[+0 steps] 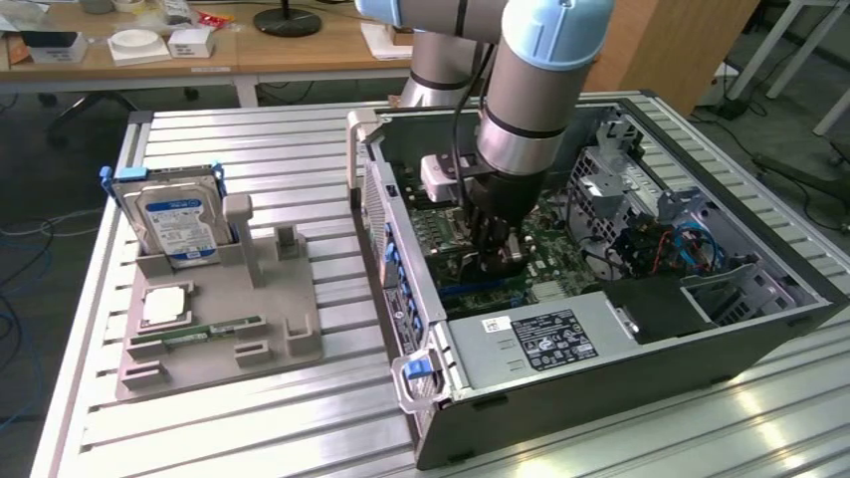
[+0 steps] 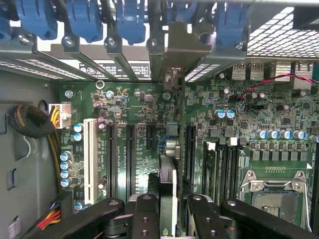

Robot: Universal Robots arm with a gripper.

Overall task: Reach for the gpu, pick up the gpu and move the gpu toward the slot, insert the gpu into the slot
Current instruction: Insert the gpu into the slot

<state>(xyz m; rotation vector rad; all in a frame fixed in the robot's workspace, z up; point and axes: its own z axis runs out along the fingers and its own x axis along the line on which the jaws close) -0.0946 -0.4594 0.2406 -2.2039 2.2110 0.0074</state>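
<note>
Right up against the wrist view, the black fingers (image 2: 144, 211) are pinching the gpu (image 2: 167, 179) edge-on, so the card shows as a thin upright sliver between them. The gripper (image 2: 167, 219) hangs over the green motherboard (image 2: 149, 107), and the gpu's silvery end bracket (image 2: 172, 50) reaches to the case's rear wall, among the blue latches (image 2: 82, 20). The card stands between two long black slots: the slot (image 2: 190, 149) just beside it on one side, another black slot (image 2: 130, 149) a bit further off on the other. Whether its edge is seated in any connector, I cannot tell. A white slot (image 2: 90, 154) lies further out, and the square silver CPU socket (image 2: 274, 191) sits off on the opposite side.

In the exterior view, the arm (image 1: 531, 90) comes straight down, wrist vertical, plunging the gripper (image 1: 495, 261) into the open computer case (image 1: 598, 329), which lies on its side on the desk (image 1: 226, 428). On the exterior view's left, well apart from the case, a grey holder (image 1: 219, 329) carries the hard drive (image 1: 177, 221) upright and a green memory stick (image 1: 213, 328) lying flat.
</note>
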